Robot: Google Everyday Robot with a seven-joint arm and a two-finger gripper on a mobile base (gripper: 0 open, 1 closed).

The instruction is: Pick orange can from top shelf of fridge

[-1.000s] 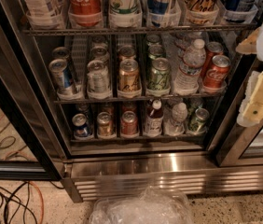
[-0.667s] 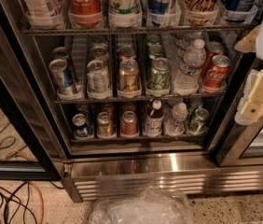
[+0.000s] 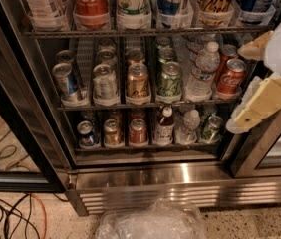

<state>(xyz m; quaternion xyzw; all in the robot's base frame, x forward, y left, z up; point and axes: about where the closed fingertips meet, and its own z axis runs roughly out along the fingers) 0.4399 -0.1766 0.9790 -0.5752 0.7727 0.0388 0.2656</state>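
Camera view showed us the tool spread and empty at the right. The orange can stood on the top shelf, right of centre. We feared tight neighbours could cause a wrong grab.

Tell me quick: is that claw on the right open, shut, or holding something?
Gripper: open, holding nothing, at the right edge in front of the fridge; the orange can sits untouched on the top shelf.
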